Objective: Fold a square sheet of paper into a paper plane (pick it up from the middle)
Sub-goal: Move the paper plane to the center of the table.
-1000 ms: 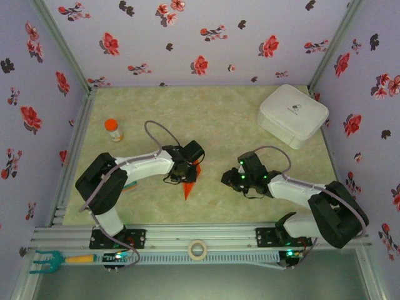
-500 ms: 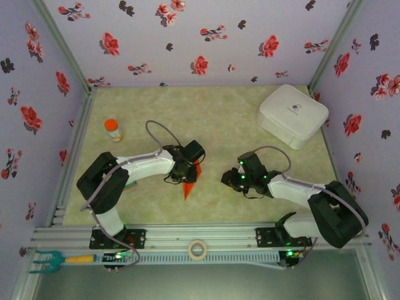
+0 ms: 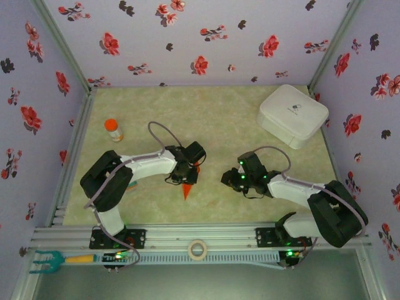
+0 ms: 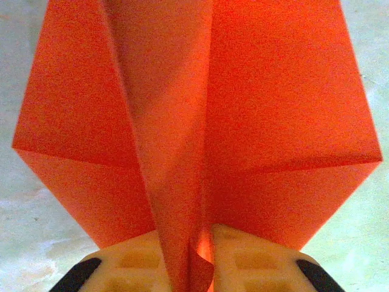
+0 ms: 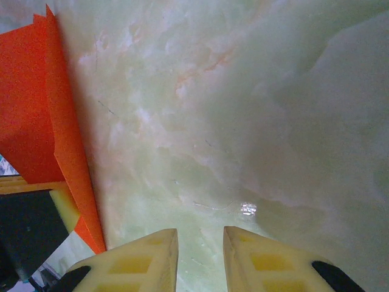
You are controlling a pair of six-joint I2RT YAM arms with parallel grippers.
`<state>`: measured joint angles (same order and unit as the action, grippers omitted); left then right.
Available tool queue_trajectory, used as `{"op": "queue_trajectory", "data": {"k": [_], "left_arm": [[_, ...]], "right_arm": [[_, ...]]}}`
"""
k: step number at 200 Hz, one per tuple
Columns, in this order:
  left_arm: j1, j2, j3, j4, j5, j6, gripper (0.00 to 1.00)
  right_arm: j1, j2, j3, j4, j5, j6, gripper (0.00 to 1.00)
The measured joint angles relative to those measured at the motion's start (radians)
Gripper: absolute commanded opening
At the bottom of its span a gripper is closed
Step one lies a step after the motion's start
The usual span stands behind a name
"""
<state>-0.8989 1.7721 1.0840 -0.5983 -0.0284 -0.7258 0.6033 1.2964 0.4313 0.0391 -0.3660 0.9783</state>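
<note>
Orange-red paper plane (image 4: 255,109) sits with its centre crease loose between my parted left fingers (image 4: 137,261), mid-tabletop (image 5: 243,121), nose toward the near edge. My right fingers (image 5: 143,261) stand narrowly parted, empty, nearby.

In the top view, the left arm (image 3: 147,165) and the right arm (image 3: 297,189) are each made up of smooth white links joined by bulky black housings. Both are carried on black bases (image 3: 117,238) at the bottom of the frame. A thin grey cable (image 3: 156,127) is looped over each wrist section. Small green lights (image 3: 240,166) are lit on the right arm's black wrist. The fingers (image 4: 134,263) of the left gripper (image 4: 187,236) and of the right gripper (image 5: 199,234) are cream-yellow blocks moulded with square recesses and backed in black at the lower corners.
</note>
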Motion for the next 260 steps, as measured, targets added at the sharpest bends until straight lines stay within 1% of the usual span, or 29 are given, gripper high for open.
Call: {"op": "queue_trajectory", "data": {"k": [84,109,150,202,237,260], "left_arm": [[-0.003,0.024,0.009,0.003,0.002,0.000,0.18],[-0.010,0.036,0.024,0.003,-0.006,-0.002,0.20],[-0.018,0.084,0.087,-0.006,-0.034,-0.028,0.25],[-0.024,0.196,0.238,-0.035,-0.104,-0.104,0.33],[-0.033,0.243,0.306,-0.076,-0.146,-0.155,0.33],[-0.043,0.256,0.330,-0.099,-0.168,-0.176,0.34]], "right_arm": [[0.000,0.000,0.001,0.000,0.000,0.000,0.27],[0.000,-0.011,0.010,-0.010,0.000,-0.001,0.27],[0.000,-0.073,0.040,-0.055,0.006,-0.014,0.27],[0.000,-0.184,0.055,-0.174,0.077,-0.063,0.28],[-0.012,-0.259,0.055,-0.234,0.125,-0.082,0.30],[-0.032,-0.288,0.055,-0.254,0.135,-0.089,0.31]]}}
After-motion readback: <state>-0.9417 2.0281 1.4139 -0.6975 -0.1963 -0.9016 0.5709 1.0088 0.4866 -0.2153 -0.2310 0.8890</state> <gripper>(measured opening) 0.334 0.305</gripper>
